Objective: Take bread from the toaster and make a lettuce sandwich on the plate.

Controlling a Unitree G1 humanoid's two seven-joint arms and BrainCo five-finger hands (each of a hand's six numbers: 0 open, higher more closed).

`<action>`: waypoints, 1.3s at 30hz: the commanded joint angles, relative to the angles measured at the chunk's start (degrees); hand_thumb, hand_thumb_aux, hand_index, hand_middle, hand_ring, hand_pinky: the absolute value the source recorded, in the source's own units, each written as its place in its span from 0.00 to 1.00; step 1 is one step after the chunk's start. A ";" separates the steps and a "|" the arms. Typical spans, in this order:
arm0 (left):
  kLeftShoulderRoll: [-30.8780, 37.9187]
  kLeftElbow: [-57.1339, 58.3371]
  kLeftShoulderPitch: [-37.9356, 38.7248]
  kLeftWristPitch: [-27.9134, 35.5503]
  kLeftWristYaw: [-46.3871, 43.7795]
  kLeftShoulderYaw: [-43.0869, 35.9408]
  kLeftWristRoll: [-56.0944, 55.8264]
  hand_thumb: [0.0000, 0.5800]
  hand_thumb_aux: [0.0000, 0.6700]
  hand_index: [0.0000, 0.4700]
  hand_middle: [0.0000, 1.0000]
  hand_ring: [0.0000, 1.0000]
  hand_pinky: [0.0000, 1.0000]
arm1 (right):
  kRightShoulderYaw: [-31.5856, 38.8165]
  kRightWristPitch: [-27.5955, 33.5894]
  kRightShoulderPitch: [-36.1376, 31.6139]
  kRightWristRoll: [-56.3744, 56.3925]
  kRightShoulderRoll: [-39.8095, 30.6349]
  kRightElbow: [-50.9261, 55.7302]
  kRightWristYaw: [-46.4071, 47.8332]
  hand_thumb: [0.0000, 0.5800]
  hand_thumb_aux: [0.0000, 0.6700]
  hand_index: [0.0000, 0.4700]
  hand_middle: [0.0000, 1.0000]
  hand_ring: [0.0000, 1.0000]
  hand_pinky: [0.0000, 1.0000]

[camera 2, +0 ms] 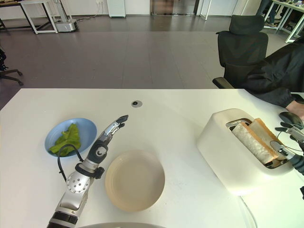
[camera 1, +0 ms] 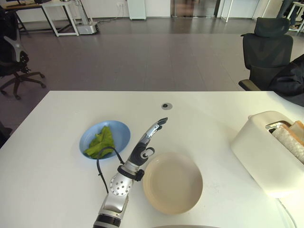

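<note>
White table (camera 1: 52, 156), seen from my head camera. On the right stands a cream toaster (camera 2: 223, 147) with two slices of bread (camera 2: 259, 142) sticking up out of its slot, leaning together. A beige plate (camera 2: 135, 180) sits near the front middle with nothing on it yet. To its left a blue bowl (camera 1: 119, 132) holds a few leaves of lettuce (camera 1: 101, 142).

My left hand (camera 1: 149, 140) is between the bowl and the plate, just beside the plate's rim. Its fingers are stretched out almost straight, pointing away from me, and it holds nothing. At the far right edge, beside the toaster's end, there is a dark shape with cables that I take to be my right hand (camera 2: 292, 133). It is cut off by the frame, but its fingers are spread open and it holds nothing.

What worries me: the slices press against each other, so a pull on one may drag out both, or crush the soft crumb. The toaster looks light and sits close to the table's right side, so a snagged slice could lift or shove it towards the edge. My left forearm lies close to the plate, and a careless swing could knock it. The lettuce is limp and may slip from a loose hold.

I can make out no writing, label or brand on the toaster, plate or bowl.
</note>
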 commanded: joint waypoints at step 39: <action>2.34 -1.33 2.20 -0.19 1.21 5.71 -0.06 0.00 0.00 0.00 0.00 0.00 0.00 | -1.71 17.67 -9.45 33.02 -1.69 -22.82 5.13 1.00 1.00 1.00 0.00 0.00 0.00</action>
